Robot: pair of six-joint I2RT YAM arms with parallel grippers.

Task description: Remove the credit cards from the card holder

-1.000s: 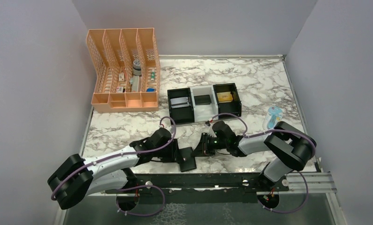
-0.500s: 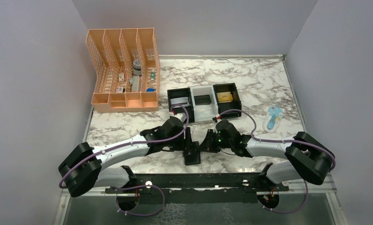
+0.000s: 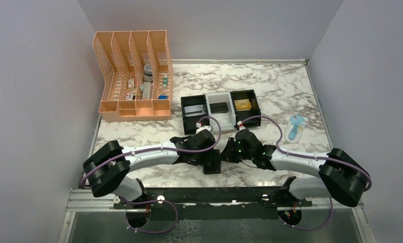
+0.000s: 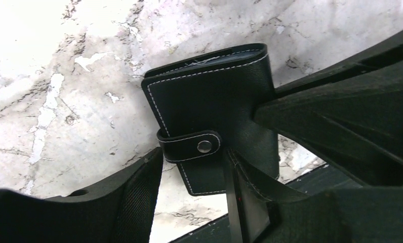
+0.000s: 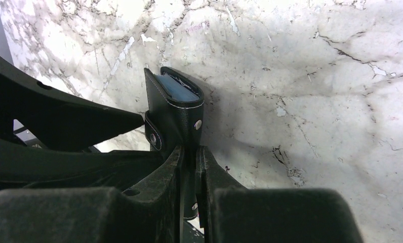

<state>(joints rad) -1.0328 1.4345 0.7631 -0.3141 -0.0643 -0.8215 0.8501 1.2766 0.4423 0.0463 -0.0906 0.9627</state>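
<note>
The card holder, a black bifold wallet with white stitching and a snap tab, stands on edge on the marble between my two grippers. It is folded shut, and blue-grey lining shows at its top edge. No credit cards show; any are hidden inside. My right gripper is shut on the wallet's spine. My left gripper is open, with its fingers both at the wallet's tab side. One finger touches the tab side. In the top view the left gripper and the right gripper meet at the wallet.
An orange desk organiser stands at the back left. A row of three trays, black, white and black, sits just behind the grippers. A blue-white packet lies at the right. The table's front rail is close in front of the wallet.
Both grippers and the wallet have shifted right and a little away from the front edge. The left arm has stretched out further, and the right arm has swung lower.
</note>
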